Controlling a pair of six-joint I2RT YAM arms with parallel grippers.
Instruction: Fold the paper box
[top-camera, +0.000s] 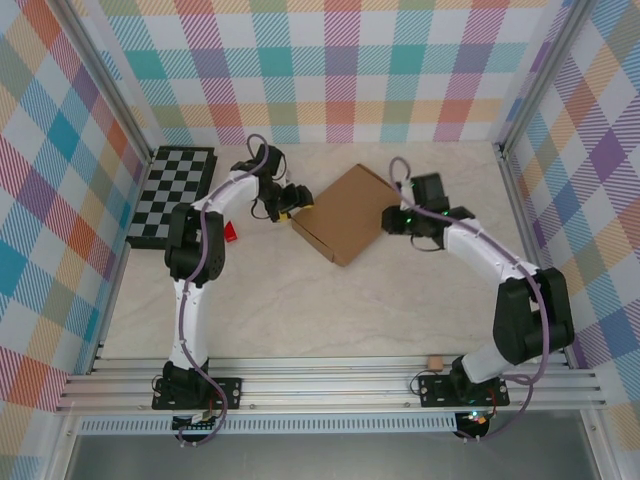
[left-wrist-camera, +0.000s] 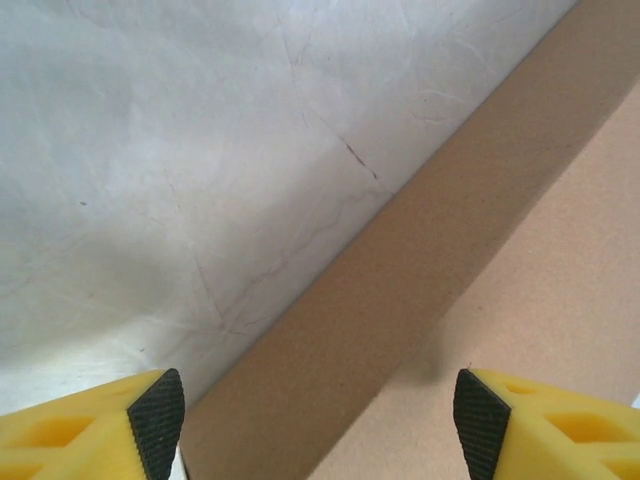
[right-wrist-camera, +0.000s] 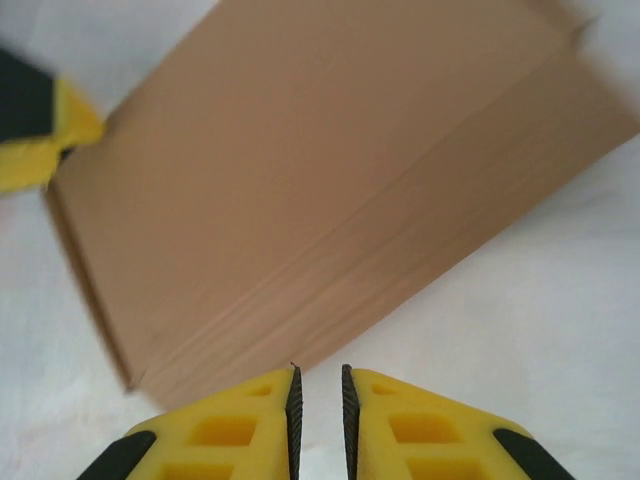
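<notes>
left hand (top-camera: 287, 202) spread wide beside the closed paper box (top-camera: 349, 212).

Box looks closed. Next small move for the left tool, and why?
Probably lower the left tool onto the paper box edge to seat the fold: it is open above that edge, holding nothing, and the right tool, shut, sits just off the opposite side.
</notes>
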